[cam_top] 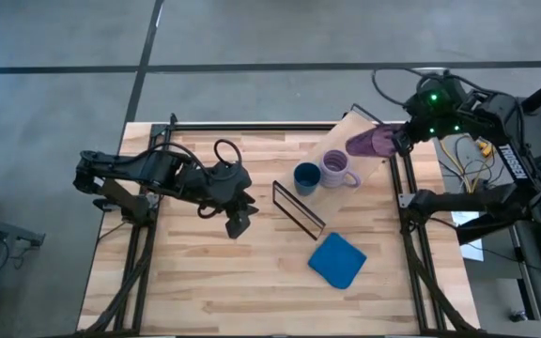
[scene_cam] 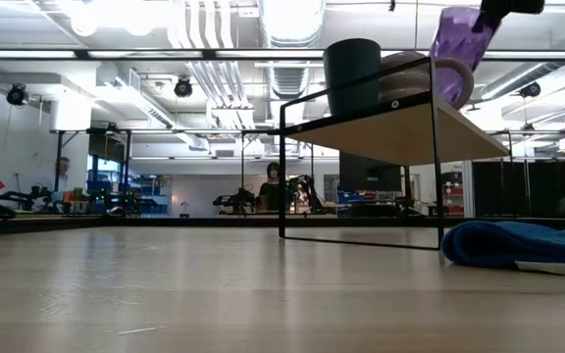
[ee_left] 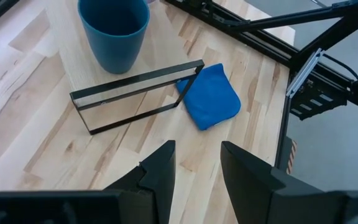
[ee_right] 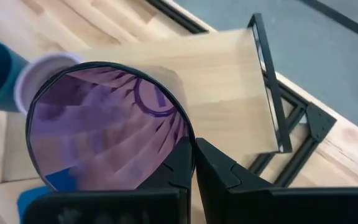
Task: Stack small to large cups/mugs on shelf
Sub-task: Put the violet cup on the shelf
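The dark blue cup (cam_top: 306, 177) and the lavender handled mug (cam_top: 337, 170) stand on the light-wood shelf (cam_top: 369, 173), side by side; in the low view the cup (scene_cam: 352, 75) and mug (scene_cam: 430, 78) sit on the plank (scene_cam: 400, 127). My right gripper (ee_right: 194, 163) carries the translucent purple tumbler (cam_top: 372, 142) above the shelf's far end, beyond the mug. The tumbler (scene_cam: 464, 39) is tilted. My left gripper (ee_left: 197, 163) is open over the table's left middle, touching nothing. My right gripper pinches the tumbler's rim (ee_right: 188, 140), one finger inside the mouth and one outside. The tumbler (ee_right: 107, 130) is lifted clear of the shelf and tilted, its mouth toward the wrist camera.
A blue square cloth (cam_top: 337, 260) lies on the tabletop near the shelf's near end. The shelf's black wire frame (cam_top: 298, 208) stands near the table's centre. Metal arm stands run along both table sides.
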Motion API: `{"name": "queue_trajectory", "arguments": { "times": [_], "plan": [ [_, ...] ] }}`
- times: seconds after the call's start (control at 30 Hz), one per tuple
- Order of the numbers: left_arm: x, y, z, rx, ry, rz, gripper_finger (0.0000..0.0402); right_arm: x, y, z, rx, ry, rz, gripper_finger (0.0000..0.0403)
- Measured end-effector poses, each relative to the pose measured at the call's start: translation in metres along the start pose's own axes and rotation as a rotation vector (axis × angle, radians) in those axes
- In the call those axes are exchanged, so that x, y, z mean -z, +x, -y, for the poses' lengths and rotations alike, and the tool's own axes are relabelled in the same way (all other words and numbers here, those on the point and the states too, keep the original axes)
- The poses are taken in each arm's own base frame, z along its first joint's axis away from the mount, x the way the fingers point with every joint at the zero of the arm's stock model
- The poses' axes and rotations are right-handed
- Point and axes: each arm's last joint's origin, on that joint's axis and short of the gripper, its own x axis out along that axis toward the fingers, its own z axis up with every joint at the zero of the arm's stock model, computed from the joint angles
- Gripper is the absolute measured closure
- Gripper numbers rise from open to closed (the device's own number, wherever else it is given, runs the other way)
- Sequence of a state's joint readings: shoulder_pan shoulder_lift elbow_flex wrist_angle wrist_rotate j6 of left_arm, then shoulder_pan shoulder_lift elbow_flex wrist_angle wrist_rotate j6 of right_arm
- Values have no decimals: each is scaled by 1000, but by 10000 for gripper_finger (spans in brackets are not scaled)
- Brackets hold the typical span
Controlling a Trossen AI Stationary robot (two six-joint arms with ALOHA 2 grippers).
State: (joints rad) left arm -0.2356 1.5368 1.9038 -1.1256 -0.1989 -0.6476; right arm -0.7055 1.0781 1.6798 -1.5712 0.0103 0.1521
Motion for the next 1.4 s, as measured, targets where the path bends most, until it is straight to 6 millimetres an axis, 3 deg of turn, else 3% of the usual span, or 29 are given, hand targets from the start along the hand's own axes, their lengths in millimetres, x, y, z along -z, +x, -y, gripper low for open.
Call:
{"name": "queue_trajectory", "arguments": {
  "times": [0.5, 0.7, 0.9, 1.13, 1.4],
  "plan": [
    [-4, 3, 3, 8, -2, 47, 288, 4, 11, 3, 74, -61, -37, 394],
    [-33, 12, -2, -10, 84, 266, 288, 3, 12, 2, 68, -61, -42, 394],
    [-76, 28, -36, -58, 123, 443, 288, 3, 12, 2, 66, -61, -42, 394],
    [-121, 70, -88, 137, 104, 510, 288, 2, 13, 2, 67, -58, -47, 394],
    [-148, 110, -108, 208, 120, 577, 288, -4, 22, 1, 72, -60, -79, 394]
  ]
}}
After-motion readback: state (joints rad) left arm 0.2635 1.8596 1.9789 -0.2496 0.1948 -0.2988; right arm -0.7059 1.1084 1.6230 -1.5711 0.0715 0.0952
